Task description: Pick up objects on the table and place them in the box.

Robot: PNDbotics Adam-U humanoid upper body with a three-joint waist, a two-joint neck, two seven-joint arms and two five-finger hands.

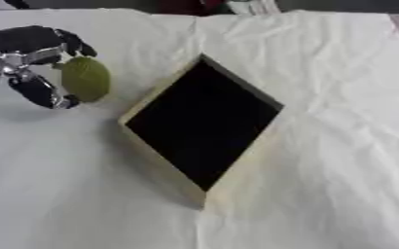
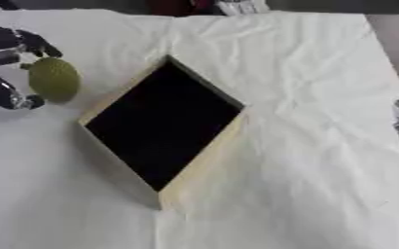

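The green ball [image 1: 85, 78] is looking small, round and smooth, probably light and apt to roll or slip, so it is best taken across its widest part with fingers on opposite sides. The left hand [image 1: 28, 53] is curling its fingers and thumb round the ball's left side, above the white cloth [image 1: 322, 146] and just left of the box [image 1: 143, 109]. At the right-eye view's right edge something metallic is showing, maybe the right arm; I cannot tell its hand's state.
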